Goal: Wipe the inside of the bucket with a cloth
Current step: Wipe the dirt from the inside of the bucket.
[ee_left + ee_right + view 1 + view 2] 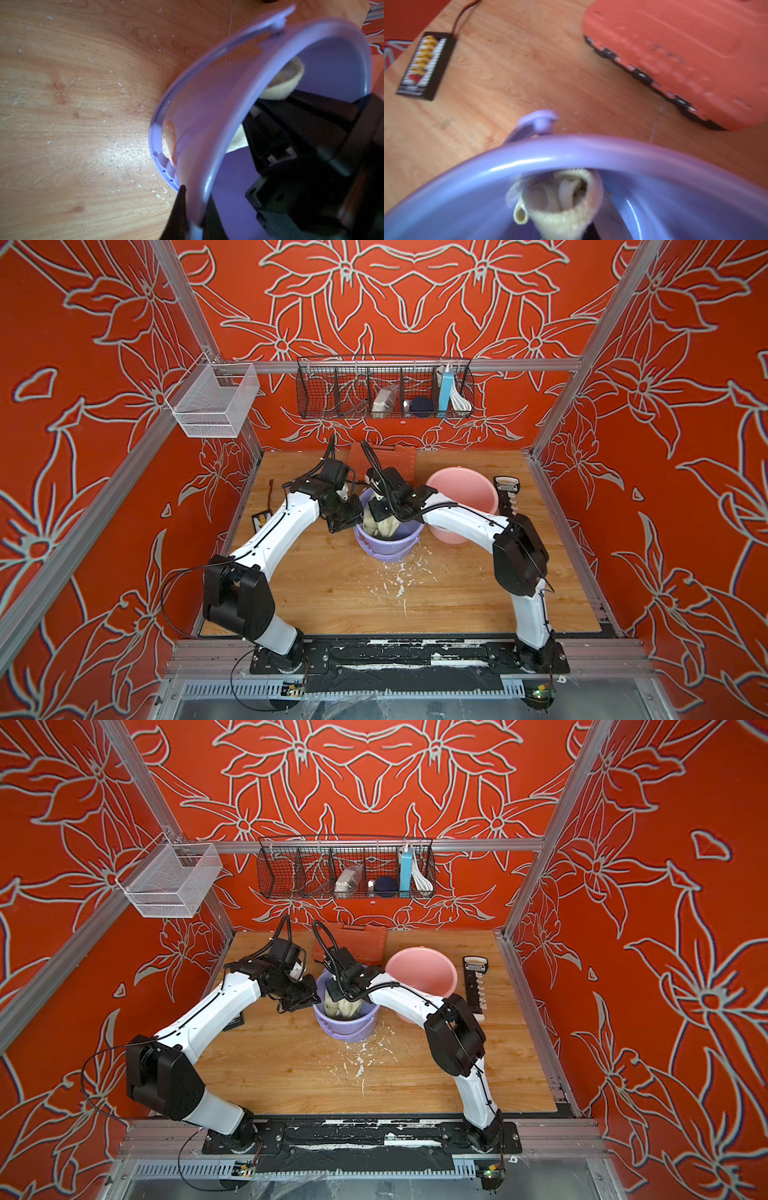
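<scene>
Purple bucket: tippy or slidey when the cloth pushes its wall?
Probably light: the purple bucket wall looks thin, translucent. Likely skids on the smooth wooden table unless the left tool clamped on its rim steadies it.

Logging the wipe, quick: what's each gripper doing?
Left gripper: shut on the purple bucket, at its rim.
Right gripper: shut on the cloth, inside that bucket.

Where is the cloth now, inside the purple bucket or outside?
Inside. The cloth hangs bunched below the rim of the purple bucket, in both top views.

Two overhead views, wrist closeups sharing bucket (207,124)
</scene>
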`<state>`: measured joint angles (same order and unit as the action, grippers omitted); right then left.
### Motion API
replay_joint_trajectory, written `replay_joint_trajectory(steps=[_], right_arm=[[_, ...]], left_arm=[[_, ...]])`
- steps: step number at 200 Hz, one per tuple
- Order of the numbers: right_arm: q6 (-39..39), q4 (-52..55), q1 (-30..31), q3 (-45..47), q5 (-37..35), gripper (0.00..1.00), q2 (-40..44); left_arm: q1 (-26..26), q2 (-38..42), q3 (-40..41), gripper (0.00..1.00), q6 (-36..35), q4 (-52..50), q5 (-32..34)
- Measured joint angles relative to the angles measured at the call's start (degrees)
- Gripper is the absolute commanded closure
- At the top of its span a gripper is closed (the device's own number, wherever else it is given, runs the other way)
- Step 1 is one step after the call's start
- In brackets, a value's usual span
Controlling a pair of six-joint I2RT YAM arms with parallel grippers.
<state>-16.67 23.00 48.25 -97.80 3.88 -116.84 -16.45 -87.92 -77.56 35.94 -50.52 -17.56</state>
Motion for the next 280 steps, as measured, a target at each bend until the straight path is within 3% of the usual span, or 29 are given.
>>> replay_joint_trajectory(steps=[69, 101, 128, 182, 261, 280], right_arm=[[4.4, 4.8, -0.3, 1.1, 29.2, 1.00, -1.2], [7.3, 8.8, -1.1, 2.8, 37.2, 1.00, 0.5], [7.8, 10.7, -1.1, 1.7, 38.6, 1.00, 1.1], [7.0, 16.7, -0.6, -13.4, 26.9, 1.00, -3.8], [0.4, 25.0, -0.5, -28.2, -9.0, 1.00, -11.0], [-0.5, 26.0, -0.4, -28.2, -13.3, 1.00, -10.7]], left_arm=[[0.4, -0.5, -3.4, 1.00, -0.5, -4.0, 3.7], [0.7, -0.7, -4.7, 1.00, -1.9, -6.8, 3.8], [0.7, -0.7, -4.9, 1.00, -2.8, -7.6, 3.5], [1.6, -0.1, -2.9, 1.00, -2.9, -3.6, 3.7], [1.4, 2.5, -0.3, 1.00, -2.9, -3.0, 4.7], [1.4, 2.5, -0.3, 1.00, -2.9, -2.8, 5.1]])
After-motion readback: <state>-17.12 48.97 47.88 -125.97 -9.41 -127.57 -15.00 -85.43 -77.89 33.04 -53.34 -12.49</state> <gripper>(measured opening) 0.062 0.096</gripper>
